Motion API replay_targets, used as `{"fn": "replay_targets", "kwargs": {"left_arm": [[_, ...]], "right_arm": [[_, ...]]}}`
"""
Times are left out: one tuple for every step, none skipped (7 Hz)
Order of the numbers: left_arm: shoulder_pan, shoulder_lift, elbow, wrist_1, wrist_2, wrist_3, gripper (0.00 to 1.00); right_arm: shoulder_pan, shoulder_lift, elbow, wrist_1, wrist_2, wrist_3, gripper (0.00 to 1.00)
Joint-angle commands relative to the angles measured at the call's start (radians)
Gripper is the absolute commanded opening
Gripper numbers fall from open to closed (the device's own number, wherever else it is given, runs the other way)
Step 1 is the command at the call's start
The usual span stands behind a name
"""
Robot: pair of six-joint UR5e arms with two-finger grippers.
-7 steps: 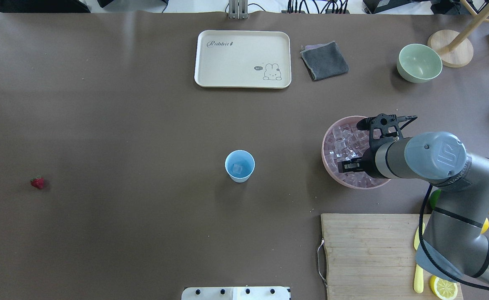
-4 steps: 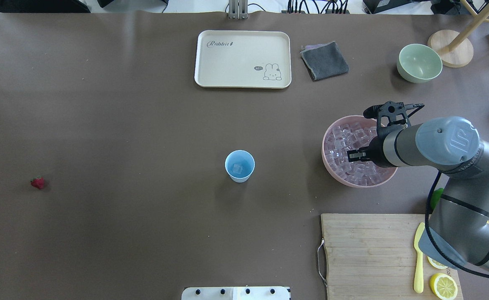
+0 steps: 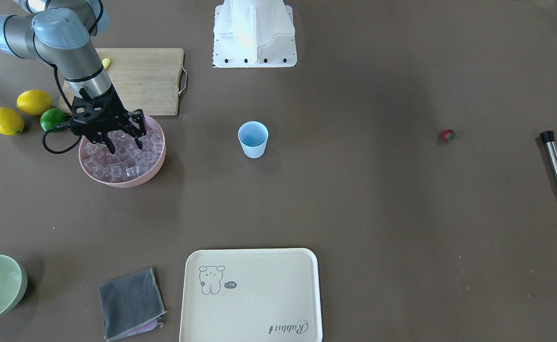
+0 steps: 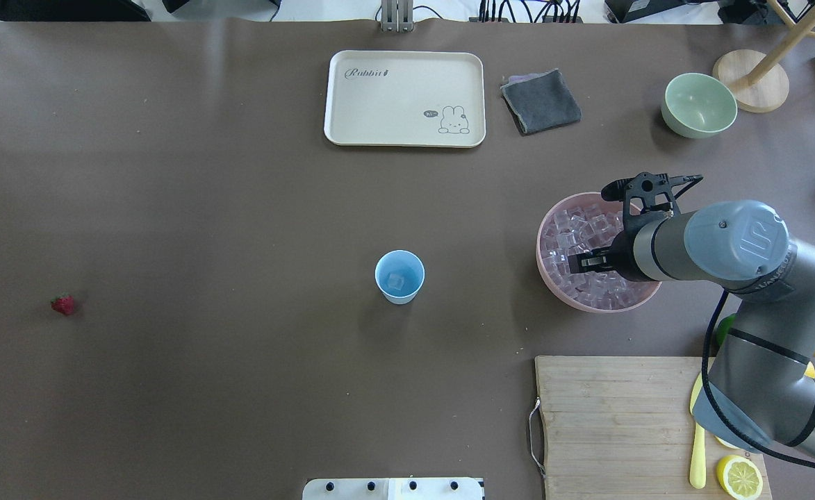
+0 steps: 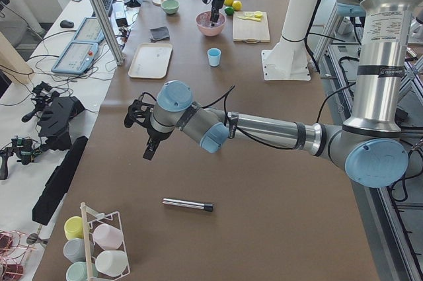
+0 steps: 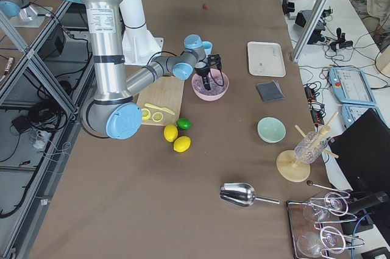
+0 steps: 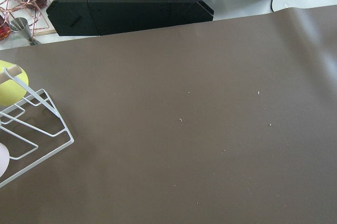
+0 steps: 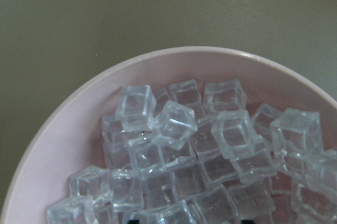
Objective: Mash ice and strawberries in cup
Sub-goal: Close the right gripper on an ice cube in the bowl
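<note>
The light-blue cup (image 4: 399, 276) (image 3: 252, 139) stands mid-table with one clear cube (image 4: 396, 280) inside. A heap of ice (image 3: 117, 166) (image 8: 174, 129) fills the pink bowl (image 4: 545, 274) (image 3: 160, 154). My right gripper (image 3: 124, 141) (image 4: 577, 262) is open, pointing down, its fingertips (image 3: 112, 148) among the cubes. One small red strawberry (image 4: 63, 304) (image 3: 447, 135) lies alone far over on the left side. My left gripper (image 5: 149, 149) hovers above bare table near a metal muddler (image 3: 555, 164); it is open.
A wooden cutting board (image 4: 608, 417) with a yellow knife (image 4: 697, 444) and a lemon half (image 4: 739, 478) lies near the right arm. Lemons (image 3: 33, 101) and a lime (image 3: 51, 118) sit beside it. A cream tray (image 4: 404, 97), grey cloth (image 4: 540, 101) and green bowl (image 4: 699, 104) line the far edge.
The right arm shifted a little toward the far side of the pink bowl, then the gripper edged slightly back left over the ice. Cup and strawberry have not moved.
</note>
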Motion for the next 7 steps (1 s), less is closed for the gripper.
{"fn": "replay_targets", "kwargs": {"left_arm": [[0.000,-0.001,0.001,-0.002,0.000,0.001,0.98],[0.000,-0.001,0.001,-0.002,0.000,0.001,0.98],[0.000,0.000,0.002,-0.002,0.000,0.001,0.98],[0.000,0.000,0.004,-0.002,0.000,0.001,0.98],[0.001,0.008,0.005,-0.002,0.000,0.001,0.98],[0.001,0.014,0.011,-0.009,0.000,0.003,0.98],[0.001,0.028,0.011,-0.028,0.000,0.001,0.98]], "right_arm": [[-0.022,-0.001,-0.015,-0.002,-0.024,0.000,0.65],[-0.024,-0.001,-0.017,-0.002,-0.022,-0.002,0.44],[-0.024,-0.001,-0.015,-0.002,-0.019,-0.004,0.06],[-0.011,0.001,-0.009,-0.002,-0.019,-0.004,0.00],[0.002,0.005,-0.005,-0.002,-0.021,-0.004,0.00],[0.024,0.016,0.004,-0.002,-0.018,-0.002,0.00],[0.029,0.018,0.006,-0.002,-0.018,0.004,0.00]]}}
